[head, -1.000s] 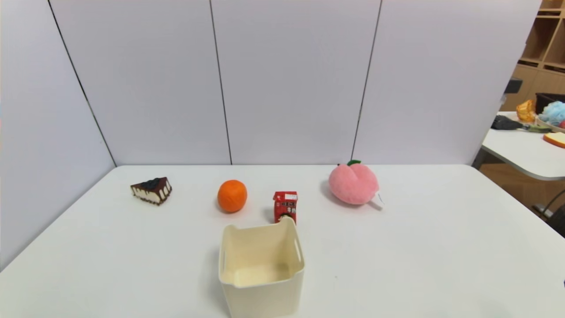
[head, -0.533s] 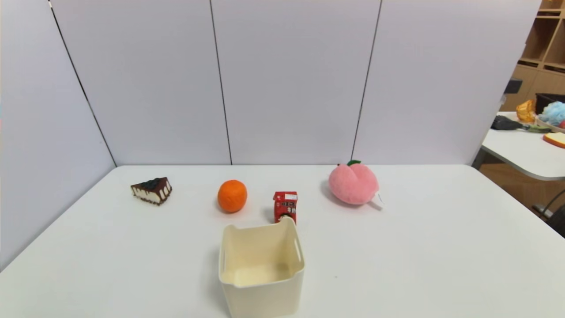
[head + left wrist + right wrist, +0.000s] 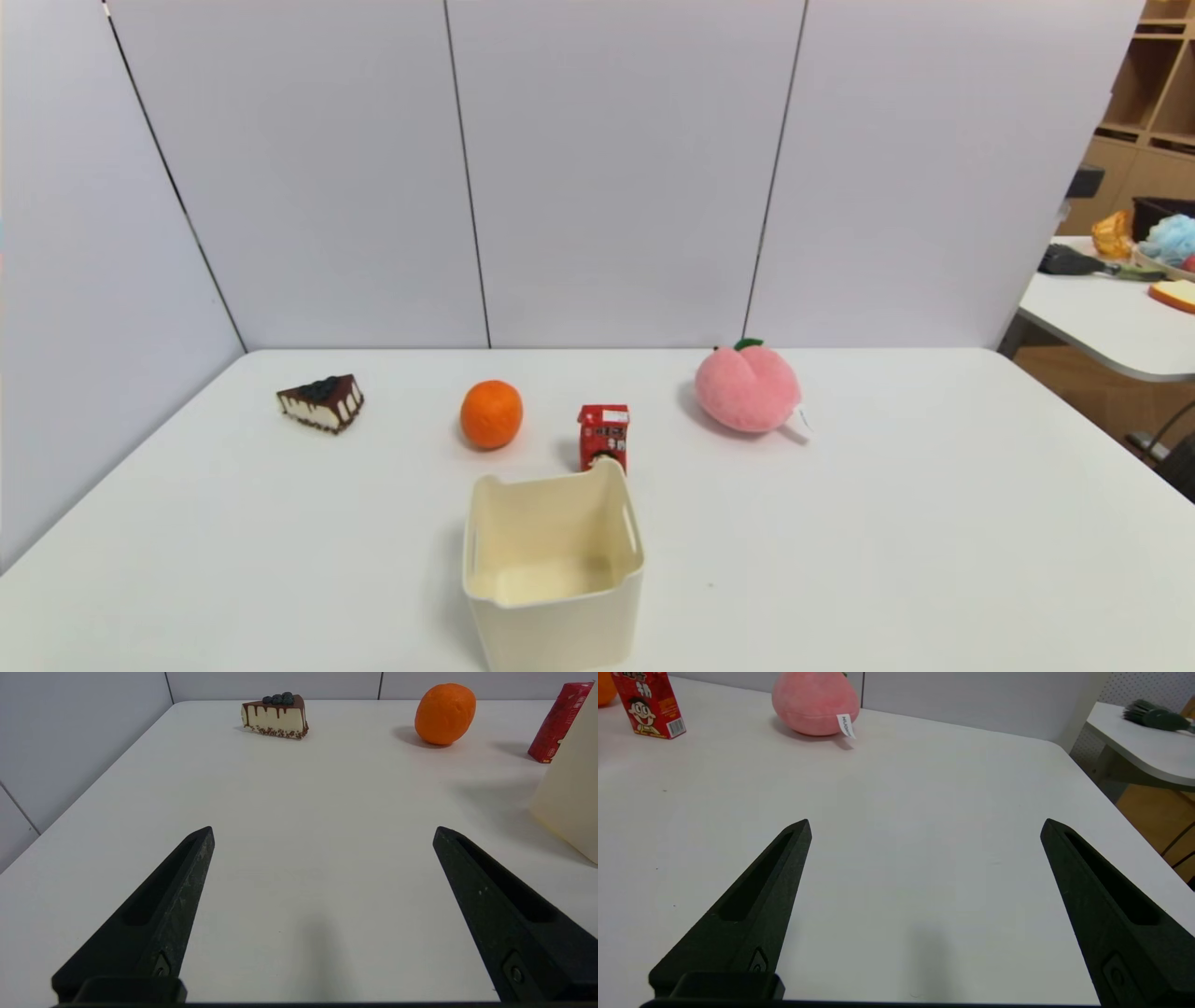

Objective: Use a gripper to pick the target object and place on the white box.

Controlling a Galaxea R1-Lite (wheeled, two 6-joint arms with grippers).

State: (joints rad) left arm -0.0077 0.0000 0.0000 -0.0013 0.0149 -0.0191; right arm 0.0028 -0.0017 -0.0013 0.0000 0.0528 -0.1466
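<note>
The white box (image 3: pixel 560 621) stands at the near middle of the table, with nothing showing inside it; its side wall (image 3: pixel 572 788) also shows in the left wrist view. Which object is the target, I cannot tell. My left gripper (image 3: pixel 323 830) hangs low over bare tabletop left of the box, open, with nothing between its fingers. Over bare tabletop on the right side hovers my right gripper (image 3: pixel 926 822), open too and holding nothing. Neither gripper appears in the head view.
Behind the box, from left to right, stand a cake slice (image 3: pixel 321 401), an orange (image 3: pixel 491 413), a red carton (image 3: pixel 604 436) and a pink plush peach (image 3: pixel 748 387). Grey panels wall the table's back and left. A second table (image 3: pixel 1111 327) stands off to the right.
</note>
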